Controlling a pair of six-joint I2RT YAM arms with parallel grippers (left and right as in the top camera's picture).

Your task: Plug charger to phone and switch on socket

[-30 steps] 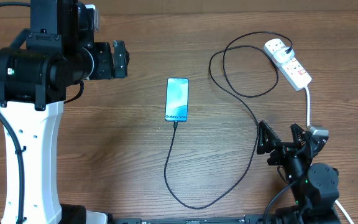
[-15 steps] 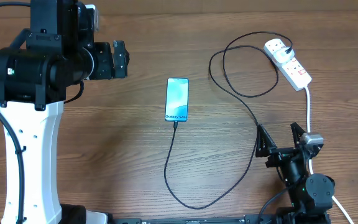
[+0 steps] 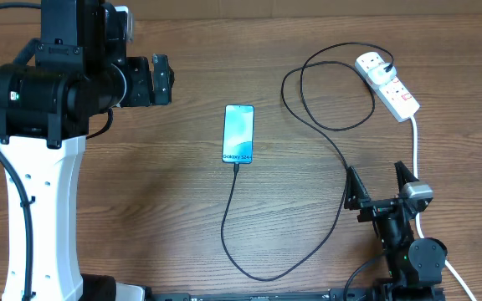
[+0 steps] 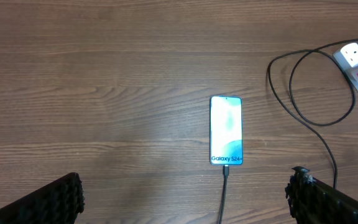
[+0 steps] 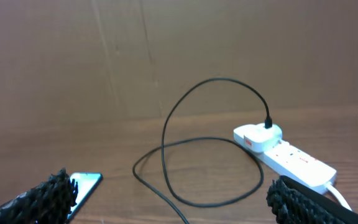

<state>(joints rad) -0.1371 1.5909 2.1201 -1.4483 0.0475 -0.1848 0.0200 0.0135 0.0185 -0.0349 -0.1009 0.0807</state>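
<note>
The phone [image 3: 238, 133] lies flat mid-table, its blue screen up; it also shows in the left wrist view [image 4: 226, 130] and at the right wrist view's lower left [image 5: 84, 185]. The charger cable [image 3: 228, 224] has its connector at the phone's near end, loops along the table and ends in a white charger plug in the socket [image 3: 387, 84], a white power strip at the back right [image 5: 288, 156]. My left gripper [image 4: 182, 199] is open high above the table, left of the phone. My right gripper [image 3: 379, 186] is open and empty at the front right.
The strip's thick white cord [image 3: 415, 142] runs down toward my right arm's base [image 3: 412, 255]. The left arm's white column [image 3: 44, 209] stands at the left edge. A brown wall [image 5: 166, 50] rises behind the table.
My right gripper has turned almost on the spot. The left arm, phone and cable have not moved.
</note>
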